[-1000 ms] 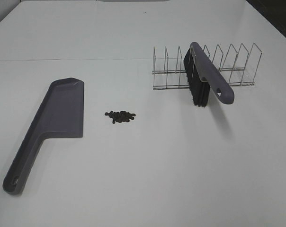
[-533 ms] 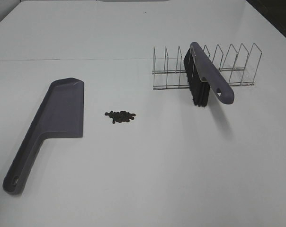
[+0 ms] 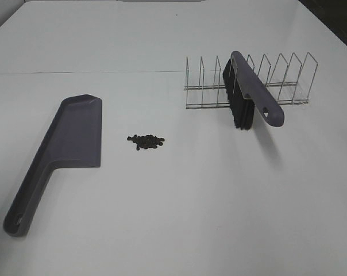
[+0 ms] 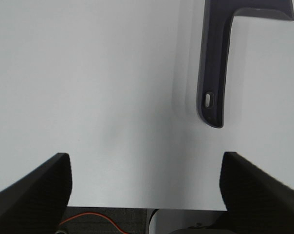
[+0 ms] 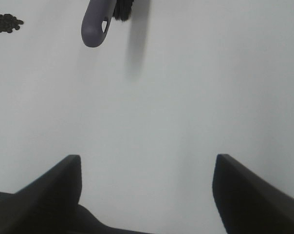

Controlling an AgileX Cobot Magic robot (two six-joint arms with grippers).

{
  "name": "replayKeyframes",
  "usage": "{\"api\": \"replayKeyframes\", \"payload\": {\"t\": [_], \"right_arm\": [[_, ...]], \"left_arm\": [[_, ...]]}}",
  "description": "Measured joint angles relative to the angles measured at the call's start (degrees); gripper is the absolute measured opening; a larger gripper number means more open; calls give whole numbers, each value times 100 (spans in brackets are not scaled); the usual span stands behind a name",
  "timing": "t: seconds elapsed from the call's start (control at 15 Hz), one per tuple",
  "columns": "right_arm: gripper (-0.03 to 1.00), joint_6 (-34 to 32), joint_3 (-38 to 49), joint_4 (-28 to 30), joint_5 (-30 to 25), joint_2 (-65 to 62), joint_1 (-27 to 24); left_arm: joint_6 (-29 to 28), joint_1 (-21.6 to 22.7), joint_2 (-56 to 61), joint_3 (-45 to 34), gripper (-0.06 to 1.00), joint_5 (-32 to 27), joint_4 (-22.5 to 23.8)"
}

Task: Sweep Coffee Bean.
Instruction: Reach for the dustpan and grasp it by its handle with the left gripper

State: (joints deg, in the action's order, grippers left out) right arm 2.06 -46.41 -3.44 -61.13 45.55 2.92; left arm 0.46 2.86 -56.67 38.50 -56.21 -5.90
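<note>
Left of the surface's centre, the coffee bean cluster lies loose, just apart from the dustpan's right rim. Toward the far right corner, a brush leans in a wire rack, handle end overhanging. Above the near edge, the left tool is spread wide apart; the right tool likewise

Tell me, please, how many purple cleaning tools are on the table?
2. The dustpan lies flat left of the coffee bean pile; the brush rests in the wire rack on the right, bristles down. Nothing appears hidden.
</note>
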Motion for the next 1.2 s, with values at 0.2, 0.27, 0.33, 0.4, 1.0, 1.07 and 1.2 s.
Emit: {"api": "replayKeyframes", "payload": {"t": [0.2,0.27,0.33,0.4,1.0,1.07,1.2], "right_arm": [[63,0,0,0,34,52,0],[63,0,0,0,52,52,0],[63,0,0,0,52,52,0],[63,0,0,0,52,52,0],[63,0,0,-172,304,52,0],[63,0,0,-178,304,52,0],[63,0,0,-178,304,52,0]], "left_arm": [[372,0,-1106,166,76,521,-487],[481,0,-1427,309,76,619,-636],[579,0,-1793,487,76,642,-773],[619,0,-1937,567,76,653,-808],[-46,-1243,-4320,1639,76,1249,-963],[-143,-1249,-4486,1644,76,1358,-957],[-212,-1249,-4801,1690,76,1507,-917]]}}
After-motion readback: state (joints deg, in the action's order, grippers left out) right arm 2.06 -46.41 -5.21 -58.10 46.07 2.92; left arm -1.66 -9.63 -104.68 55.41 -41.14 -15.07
